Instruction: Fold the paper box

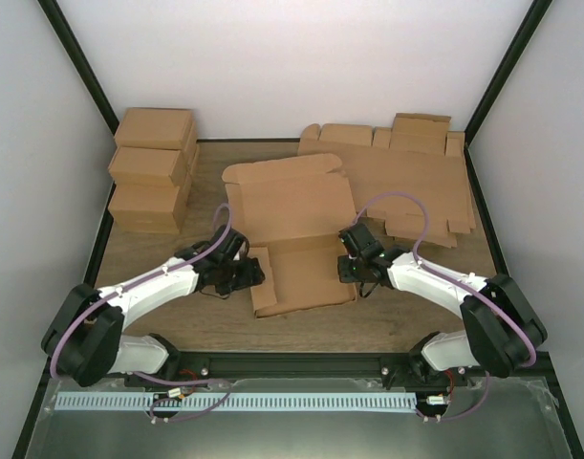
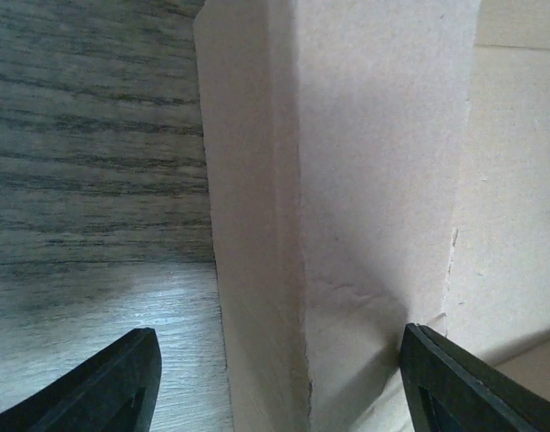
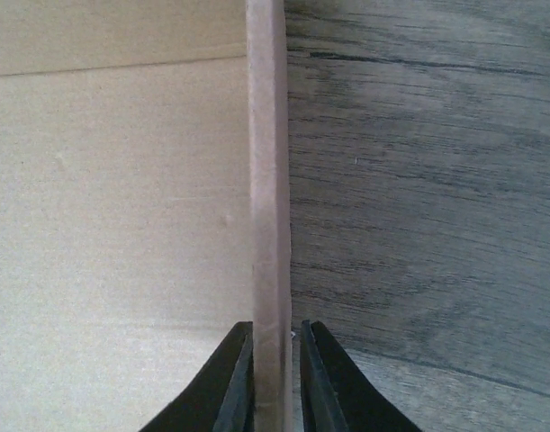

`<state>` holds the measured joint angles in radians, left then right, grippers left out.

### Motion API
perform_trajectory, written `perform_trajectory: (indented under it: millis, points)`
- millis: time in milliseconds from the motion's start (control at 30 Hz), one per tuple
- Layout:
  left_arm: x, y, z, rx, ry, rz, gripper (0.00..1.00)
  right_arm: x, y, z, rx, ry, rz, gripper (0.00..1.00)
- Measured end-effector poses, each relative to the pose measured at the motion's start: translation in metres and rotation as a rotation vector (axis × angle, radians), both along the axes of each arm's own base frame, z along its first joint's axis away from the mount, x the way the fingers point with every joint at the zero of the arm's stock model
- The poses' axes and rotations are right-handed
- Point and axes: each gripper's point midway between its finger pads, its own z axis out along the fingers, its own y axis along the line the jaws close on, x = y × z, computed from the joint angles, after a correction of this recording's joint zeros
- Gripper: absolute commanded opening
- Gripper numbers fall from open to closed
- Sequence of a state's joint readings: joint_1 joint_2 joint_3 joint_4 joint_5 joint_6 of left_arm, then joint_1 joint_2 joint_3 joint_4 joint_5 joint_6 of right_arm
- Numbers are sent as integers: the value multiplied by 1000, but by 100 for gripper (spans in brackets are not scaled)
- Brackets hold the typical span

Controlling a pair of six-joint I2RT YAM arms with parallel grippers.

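Right fingers (image 3: 234,387) closely flank the paper box's (image 1: 301,206) right wall, mid-bench (image 1: 301,330), grip uncertain; left fingers (image 2: 103,387) straddle the left wall, wide apart. Unheld, the walls could spring outward.

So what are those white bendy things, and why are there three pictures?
They are two robot arms, the left arm and the right arm. The big picture looks down from above. The other two come from little cameras on each wrist. On the wooden table lie a half-folded paper box, a pile of flat cardboard blanks and a stack of closed cardboard boxes. The left end effector is open, its fingers either side of the box's left wall. The right end effector nips the thin right wall.
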<state>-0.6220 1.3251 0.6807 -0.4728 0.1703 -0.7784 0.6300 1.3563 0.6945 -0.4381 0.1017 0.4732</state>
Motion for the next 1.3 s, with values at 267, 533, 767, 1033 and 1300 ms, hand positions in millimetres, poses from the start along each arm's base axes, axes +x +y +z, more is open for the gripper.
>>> perform_trajectory:
  millis: [267, 533, 767, 1033, 1300]
  points:
    - [0, 1, -3, 16, 3, -8, 44, 0, 1, 0, 1, 1, 2, 29]
    - [2, 2, 0, 42, -12, -13, 44, -3, 7, 18, 47, -36, 32, 62]
    - [2, 0, -1, 61, -25, -22, 45, -15, 28, 54, 120, -105, 132, 75]
    - [3, -1, -3, 72, -20, -30, 45, -58, 89, 103, 294, -233, 500, 89]
    - [3, -1, -3, 74, -23, -39, 45, -111, 131, 81, 441, -255, 835, 95]
